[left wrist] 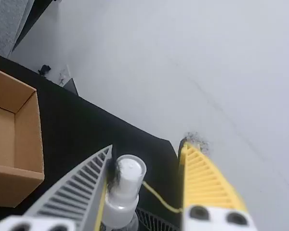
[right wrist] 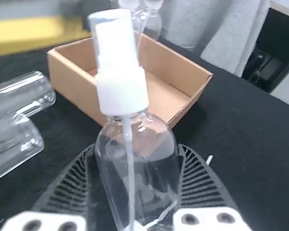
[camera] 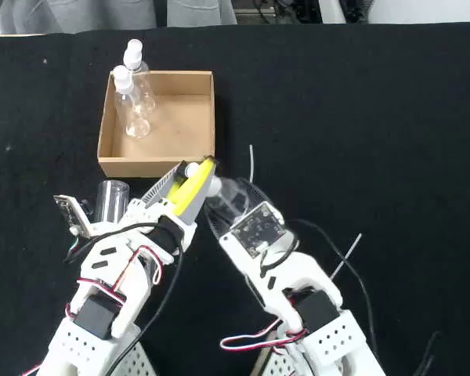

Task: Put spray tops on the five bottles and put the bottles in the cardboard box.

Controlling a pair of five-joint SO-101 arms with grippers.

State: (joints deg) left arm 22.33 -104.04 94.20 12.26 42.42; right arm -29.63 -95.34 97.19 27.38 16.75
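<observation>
Gripping a clear bottle [right wrist: 135, 161], the right gripper [right wrist: 137, 171] is clamped on its body just near of the cardboard box's [camera: 141, 166] near-right corner. A white spray top [left wrist: 127, 175] sits on the neck. The left gripper [left wrist: 145, 147] is spread around that top, grey finger touching, yellow one apart. Two capped bottles [camera: 131, 102] stand in the box's far-left corner. An uncapped bottle [camera: 113, 200] sits left of the left arm.

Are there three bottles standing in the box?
No, just two bottles with spray tops stand in the cardboard box, close together in one corner.
</observation>
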